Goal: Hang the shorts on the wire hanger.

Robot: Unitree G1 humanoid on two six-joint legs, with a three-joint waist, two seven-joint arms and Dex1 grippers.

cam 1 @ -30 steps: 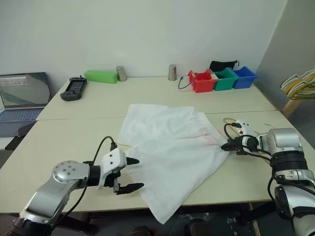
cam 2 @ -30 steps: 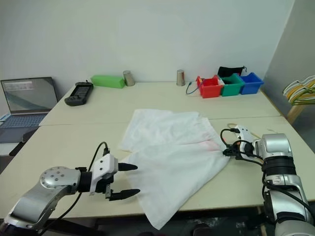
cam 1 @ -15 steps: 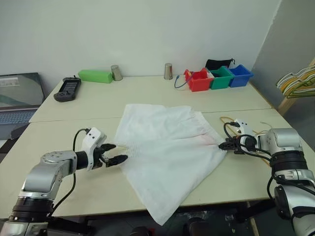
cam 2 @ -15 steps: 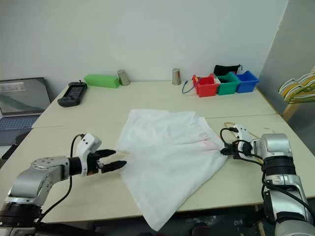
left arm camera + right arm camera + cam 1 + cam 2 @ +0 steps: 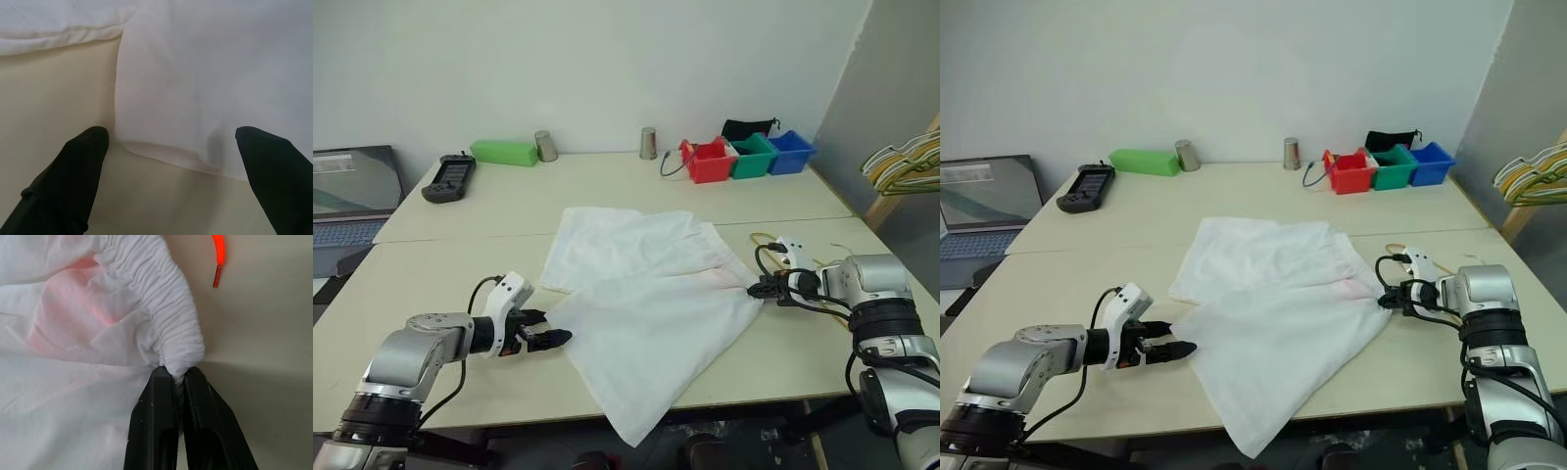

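Nearest you, at the front edge of the table [image 5: 431,269], the left gripper [image 5: 546,327] lies low with its two black fingers spread, one on bare tabletop and one over cloth, so a corner of the shorts [image 5: 651,304] sits between them. It holds nothing yet.

To do this step well, slide those fingers a little further along the table so the folded hem goes deep between them, then close. Keep the lower finger flat to the surface, or, by the look of this thin fabric, you may only push it into a wrinkle. A shallow pinch on a single layer will probably slip when you lift.

Across the table on your right, the right gripper [image 5: 760,289] is closed tight on the gathered waistband, beside a faint pink mark. Hold that grip steady while the left closes.

Between the two grippers the shorts lie spread, with one corner hanging over the front edge.

Just beyond the right gripper, thin yellow-orange wire from the hanger [image 5: 766,238] shows on the table, partly behind the arm.

Farther back stand red, green and blue bins [image 5: 749,157].
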